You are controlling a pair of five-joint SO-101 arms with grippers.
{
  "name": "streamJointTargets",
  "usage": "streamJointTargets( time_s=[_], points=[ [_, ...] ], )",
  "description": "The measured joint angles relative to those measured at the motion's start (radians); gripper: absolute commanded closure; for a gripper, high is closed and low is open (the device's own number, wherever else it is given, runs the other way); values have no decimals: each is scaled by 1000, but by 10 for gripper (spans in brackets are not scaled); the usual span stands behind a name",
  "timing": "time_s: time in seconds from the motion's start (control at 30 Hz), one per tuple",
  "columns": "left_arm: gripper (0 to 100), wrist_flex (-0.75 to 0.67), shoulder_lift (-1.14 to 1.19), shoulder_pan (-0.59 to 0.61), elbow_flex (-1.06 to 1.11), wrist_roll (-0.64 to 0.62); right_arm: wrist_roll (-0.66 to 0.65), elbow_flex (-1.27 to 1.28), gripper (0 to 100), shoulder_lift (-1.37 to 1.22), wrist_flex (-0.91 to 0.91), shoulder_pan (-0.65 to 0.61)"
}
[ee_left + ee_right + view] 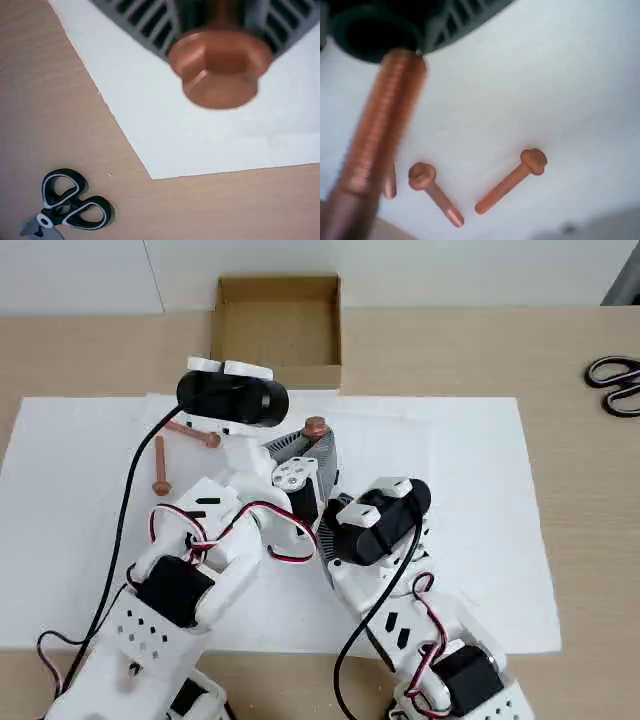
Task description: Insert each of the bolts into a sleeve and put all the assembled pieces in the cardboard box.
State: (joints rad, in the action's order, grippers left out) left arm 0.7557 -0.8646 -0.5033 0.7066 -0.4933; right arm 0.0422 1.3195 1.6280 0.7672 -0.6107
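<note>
**Both arms meet over a bolt at a sleeve at mid-paper**

The left gripper (298, 470) and right gripper (336, 508) sit close together. The pictures do not show whether either pair of jaws is apart or clamped on anything. A copper bolt (316, 426) has its head between the left gripper's ribbed fingers, towards the box (280, 360).

The left arm (190, 560) reaches in from the near left corner. The right arm (400, 585) comes from the near right and bends towards it.

The left wrist view shows the bolt head close up between the gripper's ribbed fingers. The right wrist view shows the threaded shank at the sleeve's dark opening. It also shows two loose bolts (195, 433) (160, 466) lying flat, with part of a third bolt (390, 186) beside them.

The box stands on the table (470, 350), touching the far edge of the paper (470, 470). A broad stretch of paper lies between the right arm and the scissors (614, 385), which are at the table's right edge.
</note>
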Motion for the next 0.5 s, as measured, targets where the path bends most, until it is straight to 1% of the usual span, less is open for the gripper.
streamJointTargets(
  time_s=[0.5],
  points=[
    [995,0,0,-9,-21,0,0,-2,995,2,0,0]
  ],
)
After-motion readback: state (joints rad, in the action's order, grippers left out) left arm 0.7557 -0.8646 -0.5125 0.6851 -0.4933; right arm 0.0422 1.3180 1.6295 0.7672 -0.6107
